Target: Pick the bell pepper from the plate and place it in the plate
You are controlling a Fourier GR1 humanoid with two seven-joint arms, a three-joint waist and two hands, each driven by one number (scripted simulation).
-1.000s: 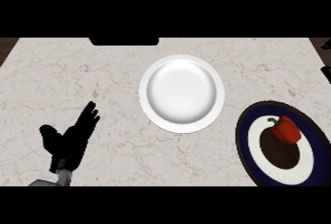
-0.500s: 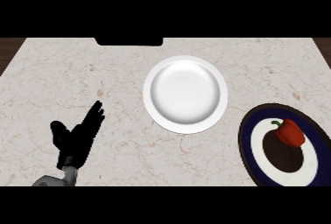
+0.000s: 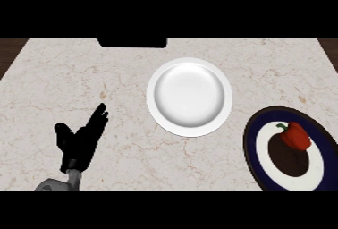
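A red bell pepper (image 3: 296, 136) with a green stem lies on a dark blue plate (image 3: 254, 154) with a white ring, at the lower right of the counter. A plain white plate (image 3: 189, 96) sits at the middle, bare. My left hand (image 3: 79, 141) shows at the lower left, open with its fingers pointing up and to the right, far from both plates and holding nothing. No right hand shows in the view.
The pale marble counter (image 3: 79, 80) fills the view. A dark object (image 3: 132, 42) sits at its far edge, left of centre. Dark floor shows at the top corners.
The whole scene has shifted slightly right and down in the view. The left hand stays open at the lower left; the pepper and plates keep their places relative to each other.
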